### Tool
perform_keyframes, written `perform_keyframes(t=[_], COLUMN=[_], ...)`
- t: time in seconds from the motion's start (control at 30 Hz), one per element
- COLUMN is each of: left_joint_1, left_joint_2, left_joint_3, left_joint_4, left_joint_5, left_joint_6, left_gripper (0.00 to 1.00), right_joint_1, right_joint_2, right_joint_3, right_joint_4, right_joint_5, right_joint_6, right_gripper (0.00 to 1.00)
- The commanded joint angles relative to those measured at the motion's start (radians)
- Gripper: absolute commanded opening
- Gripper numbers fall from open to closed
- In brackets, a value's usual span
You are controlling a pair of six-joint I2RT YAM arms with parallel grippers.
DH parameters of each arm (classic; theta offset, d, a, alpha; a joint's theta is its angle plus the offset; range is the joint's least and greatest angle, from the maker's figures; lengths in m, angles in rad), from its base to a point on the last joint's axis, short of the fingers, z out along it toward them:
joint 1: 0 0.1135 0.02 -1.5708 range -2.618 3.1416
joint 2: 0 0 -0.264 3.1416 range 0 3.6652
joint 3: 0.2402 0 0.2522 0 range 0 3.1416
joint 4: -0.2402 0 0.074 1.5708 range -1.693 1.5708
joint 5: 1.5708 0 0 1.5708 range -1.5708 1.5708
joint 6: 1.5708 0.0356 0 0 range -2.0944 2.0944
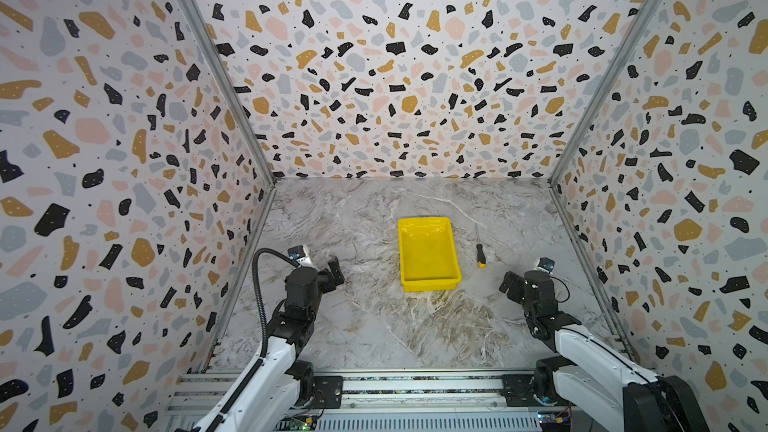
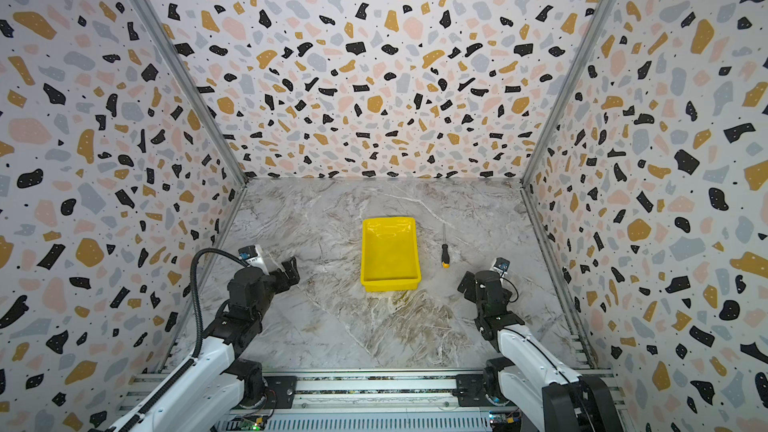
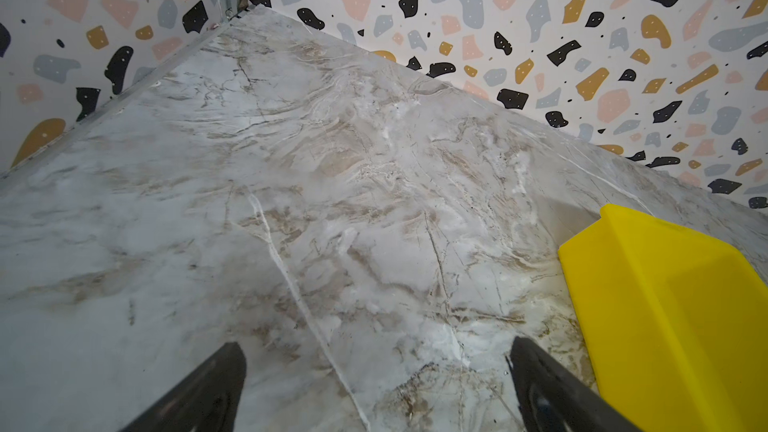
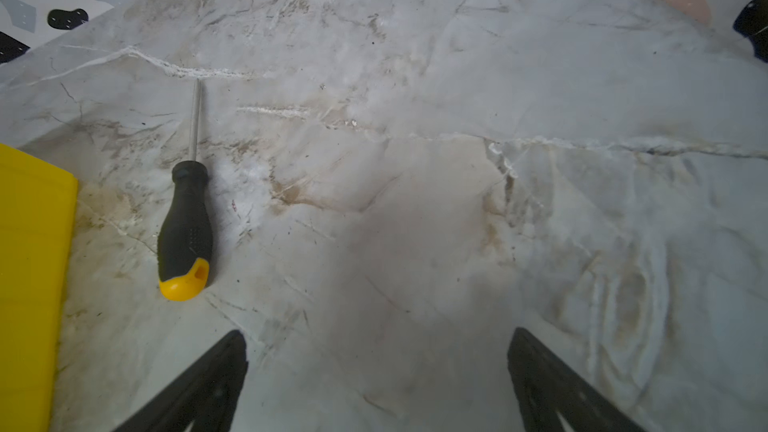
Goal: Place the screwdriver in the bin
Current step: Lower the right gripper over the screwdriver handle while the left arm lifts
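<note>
On the marbled tabletop [image 1: 374, 326], the screwdriver [image 1: 480, 252] was laid just right of the yellow bin [image 1: 431, 283], not touching it. The left claw [image 1: 336, 271] and right claw [image 1: 508, 281] were held wide open, empty.

We seem to be in a robotics lab test cell. Terrazzo-print wall panels [image 1: 395, 56], joined by aluminium corner profiles [image 1: 217, 68], box in a marble-print tabletop [image 1: 374, 326]. Along the bottom edge of both top views, an aluminium rail [image 1: 415, 386] carries a left arm [image 1: 274, 363] and a right arm [image 1: 590, 351].
</note>
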Motion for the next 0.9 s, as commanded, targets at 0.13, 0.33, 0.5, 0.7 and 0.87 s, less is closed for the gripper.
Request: perform_keyframes(t=[0.13, 0.33, 0.5, 0.7, 0.87], left_joint_1=[-0.001, -0.001, -0.001, -0.002, -0.002], left_joint_2=[-0.004, -0.027, -0.015, -0.016, -0.038], left_joint_3=[0.034, 0.019, 0.033, 0.022, 0.013], left_joint_4=[-0.063, -0.130, -0.192, -0.168, -0.167], left_joint_5=[-0.106, -0.238, -0.328, -0.292, -0.296], left_joint_6=[-0.053, -0.142, -0.198, -0.189, -0.192], left_gripper=[1.00, 1.00, 1.00, 1.00, 1.00], right_joint_1=[0.037, 0.100, 0.090, 0.044, 0.057], right_joint_2=[0.006, -0.014, 0.180, 0.580, 0.693], right_joint_3=[0.055, 0.079, 0.320, 0.750, 0.838], right_joint_4=[0.006, -0.009, -0.162, -0.525, -0.598], right_joint_5=[0.004, 0.015, -0.101, -0.349, -0.347], right_joint_6=[0.011, -0.018, -0.048, -0.121, -0.133], right_gripper=[0.99, 1.00, 0.99, 0.63, 0.59])
